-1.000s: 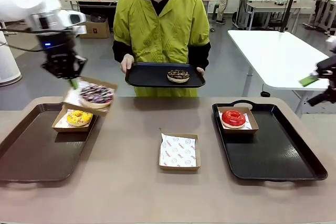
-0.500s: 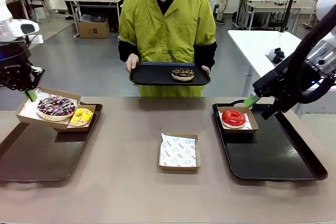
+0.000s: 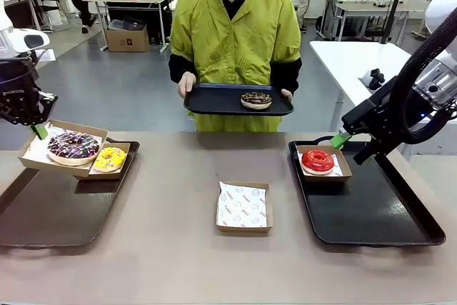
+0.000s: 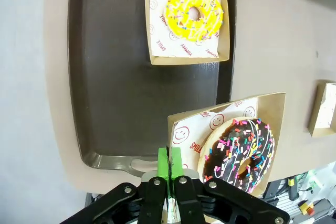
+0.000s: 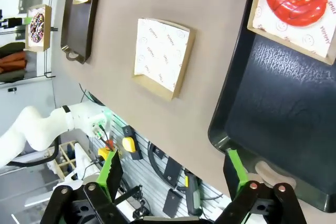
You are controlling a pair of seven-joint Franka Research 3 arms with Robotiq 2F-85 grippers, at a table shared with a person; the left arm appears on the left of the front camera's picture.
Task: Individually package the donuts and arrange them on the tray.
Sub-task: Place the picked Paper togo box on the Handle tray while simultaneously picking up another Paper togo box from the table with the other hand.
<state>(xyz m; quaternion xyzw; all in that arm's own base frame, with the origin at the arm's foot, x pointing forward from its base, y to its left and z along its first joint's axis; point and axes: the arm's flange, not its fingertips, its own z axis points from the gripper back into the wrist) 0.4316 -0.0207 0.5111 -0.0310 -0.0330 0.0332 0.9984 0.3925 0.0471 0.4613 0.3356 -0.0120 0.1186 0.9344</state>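
Two green pads of our left gripper are clenched on the edge of a cardboard box that carries the sprinkled chocolate donut, held tilted near the left tray, where the yellow donut sits in another box. Our right gripper hangs released, jaws wide, just beside the red donut, boxed on the right tray. Between the trays we see a paper-lined box. Across the table a person holds a tray with the dark donut.

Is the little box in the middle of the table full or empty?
Empty: the middle box shows just its printed paper lining, with nothing on it.
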